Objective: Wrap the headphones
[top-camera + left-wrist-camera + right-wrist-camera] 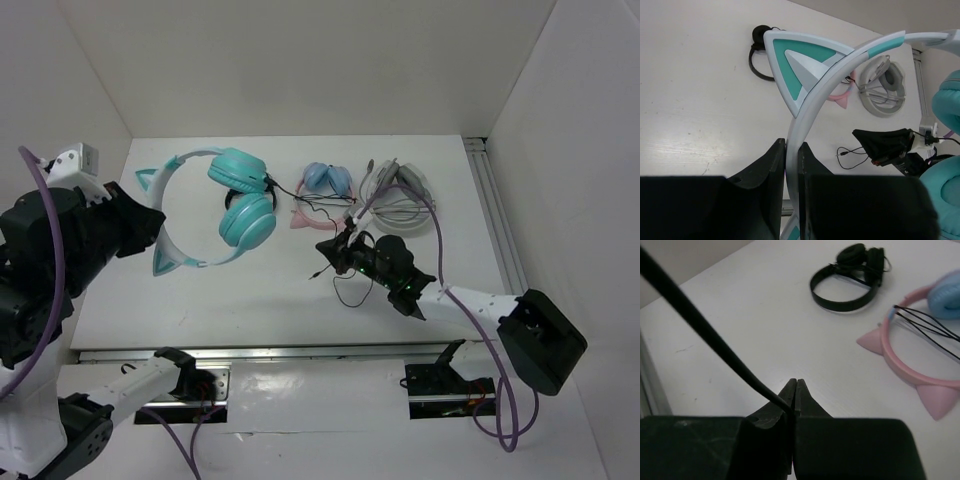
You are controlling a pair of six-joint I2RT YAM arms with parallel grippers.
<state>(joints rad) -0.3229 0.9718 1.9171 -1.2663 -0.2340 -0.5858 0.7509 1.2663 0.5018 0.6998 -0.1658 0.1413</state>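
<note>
Top external: holding headphones point(247, 222) up by headband point(840, 65), left fingers point(779, 159) clamped on it, right fingers point(789, 396) pinched shut on black cable point(705, 330); no turns wound yet.

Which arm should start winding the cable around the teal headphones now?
Right. The right gripper is shut on the thin black cable, so it can probably lead the cable around. The left gripper is clamped on the headband of the teal headphones, so it is best left steadying them.
</note>
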